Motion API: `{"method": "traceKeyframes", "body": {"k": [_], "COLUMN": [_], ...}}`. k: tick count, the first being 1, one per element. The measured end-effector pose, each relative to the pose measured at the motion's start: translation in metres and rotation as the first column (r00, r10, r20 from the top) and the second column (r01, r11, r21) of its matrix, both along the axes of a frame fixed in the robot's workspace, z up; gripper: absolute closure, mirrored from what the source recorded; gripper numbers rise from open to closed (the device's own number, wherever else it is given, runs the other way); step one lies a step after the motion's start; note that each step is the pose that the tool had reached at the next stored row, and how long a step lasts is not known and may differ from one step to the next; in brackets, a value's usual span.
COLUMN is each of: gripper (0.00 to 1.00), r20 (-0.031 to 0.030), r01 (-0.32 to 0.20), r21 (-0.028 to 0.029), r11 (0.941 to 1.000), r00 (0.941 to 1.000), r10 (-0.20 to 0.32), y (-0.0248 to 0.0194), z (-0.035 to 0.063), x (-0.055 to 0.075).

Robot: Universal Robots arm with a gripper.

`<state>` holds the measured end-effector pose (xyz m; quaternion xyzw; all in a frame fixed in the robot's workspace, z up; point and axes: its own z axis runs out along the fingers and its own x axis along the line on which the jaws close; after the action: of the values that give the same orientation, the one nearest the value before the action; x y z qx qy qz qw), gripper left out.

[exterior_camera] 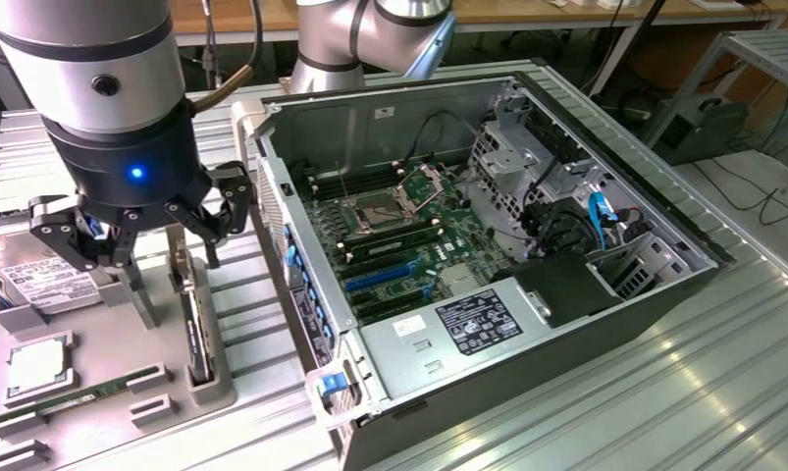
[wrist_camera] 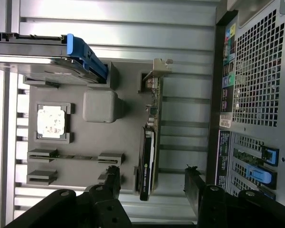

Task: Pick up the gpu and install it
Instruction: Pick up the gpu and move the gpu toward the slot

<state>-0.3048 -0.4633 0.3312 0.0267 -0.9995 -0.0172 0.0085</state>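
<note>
Ribbed bare-metal tabletop (exterior_camera: 629, 392) is spread under the whole scene. Nearest in the exterior view, a flat gray moulded parts tray (exterior_camera: 99, 440) is laid on it at the exterior view's left, and a narrow green memory stick (exterior_camera: 79, 397) is held across two of its low blocks. Just behind that, a square silver processor chip (exterior_camera: 37, 365) is seated in its pocket. Beside these the gpu (exterior_camera: 194, 329), a thin black card with a silver bracket at its far end, is stood on edge in a slot of the tray. Above its near half the black gripper (exterior_camera: 142, 245) is hung, with its fingers (wrist_camera: 111, 183) spread wide on either side of the card's line and clear of it; nothing is grasped. Behind the gripper a silver hard drive with a white label (exterior_camera: 47, 280) is propped in the tray. To the exterior view's right, a dark open computer case (exterior_camera: 499, 376) is laid on its side, its green motherboard (exterior_camera: 407, 235) exposed
</note>
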Motion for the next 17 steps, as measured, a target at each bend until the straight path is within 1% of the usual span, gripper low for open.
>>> {"method": "traceKeyframes", "body": {"k": [17], "gripper": [0.34], "r20": [0.0], "r01": [-0.001], "r21": [0.0], "r11": [1.0], "r00": [1.0], "r10": [0.001], "y": [-0.0001], "z": [-0.0099], "x": [0.0]}}
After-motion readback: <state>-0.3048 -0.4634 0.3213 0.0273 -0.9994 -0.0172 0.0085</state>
